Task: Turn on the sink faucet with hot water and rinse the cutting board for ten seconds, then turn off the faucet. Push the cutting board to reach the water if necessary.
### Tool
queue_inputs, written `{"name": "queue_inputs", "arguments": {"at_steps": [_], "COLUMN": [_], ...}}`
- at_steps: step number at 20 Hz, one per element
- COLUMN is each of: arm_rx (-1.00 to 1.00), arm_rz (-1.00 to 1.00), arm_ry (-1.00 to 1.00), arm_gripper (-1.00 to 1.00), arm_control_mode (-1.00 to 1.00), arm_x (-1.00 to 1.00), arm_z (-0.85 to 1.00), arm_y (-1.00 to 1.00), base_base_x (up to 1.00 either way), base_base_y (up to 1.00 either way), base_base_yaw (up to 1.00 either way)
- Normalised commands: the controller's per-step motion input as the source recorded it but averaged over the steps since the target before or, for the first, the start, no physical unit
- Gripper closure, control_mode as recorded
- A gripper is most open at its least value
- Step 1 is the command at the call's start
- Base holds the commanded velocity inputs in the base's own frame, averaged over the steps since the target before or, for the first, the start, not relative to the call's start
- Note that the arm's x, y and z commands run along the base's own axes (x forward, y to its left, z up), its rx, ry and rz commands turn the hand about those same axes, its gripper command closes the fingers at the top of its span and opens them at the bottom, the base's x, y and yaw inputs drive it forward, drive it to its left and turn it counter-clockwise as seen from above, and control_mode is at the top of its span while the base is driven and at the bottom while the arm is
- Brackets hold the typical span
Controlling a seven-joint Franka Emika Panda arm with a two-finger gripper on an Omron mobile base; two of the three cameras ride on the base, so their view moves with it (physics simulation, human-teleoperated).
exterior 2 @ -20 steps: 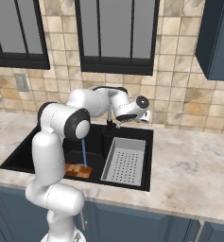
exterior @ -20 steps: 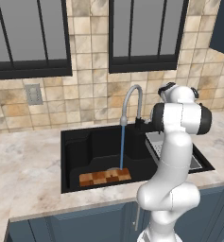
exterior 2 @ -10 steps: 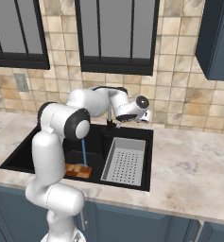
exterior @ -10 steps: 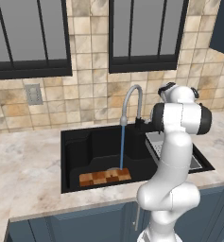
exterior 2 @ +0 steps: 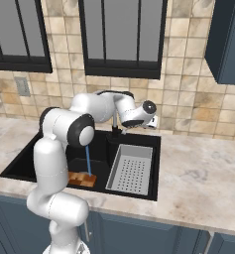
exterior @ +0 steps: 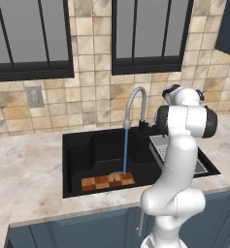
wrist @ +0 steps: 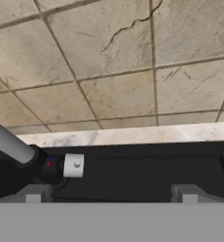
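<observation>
White arm (exterior: 177,160) w/ dark joints

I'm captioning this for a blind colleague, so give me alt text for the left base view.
A thin blue stream of water falls from the arched sink faucet into a black sink, landing at the back edge of a checkered cutting board on the basin floor. The white robot arm rises at right, in front of a grey drainer tray, before a tiled wall with two dark-framed windows.

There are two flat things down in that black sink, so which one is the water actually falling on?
The checkered wooden cutting board, in the sink's left part. The thin blue water lands at its back edge, while the grey perforated drainer tray to the right of it gets none.
</observation>
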Motion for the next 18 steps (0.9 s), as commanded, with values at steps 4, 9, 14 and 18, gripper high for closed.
{"name": "queue_inputs", "arguments": {"at_steps": [4, 9, 14, 18], "arm_rx": [0.0, 0.0, 0.0, 0.0], "arm_rz": [0.0, 0.0, 0.0, 0.0], "arm_ry": [0.0, 0.0, 0.0, 0.0], "arm_gripper": [-1.0, -1.0, -1.0, -1.0], "arm_control_mode": [-1.0, -1.0, -1.0, -1.0], "arm_x": [0.0, 0.0, 0.0, 0.0], "arm_z": [0.0, 0.0, 0.0, 0.0], "arm_y": [0.0, 0.0, 0.0, 0.0], "base_base_x": [0.0, 0.0, 0.0, 0.0], "base_base_y": [0.0, 0.0, 0.0, 0.0], "base_base_yaw": [0.0, 0.0, 0.0, 0.0]}}
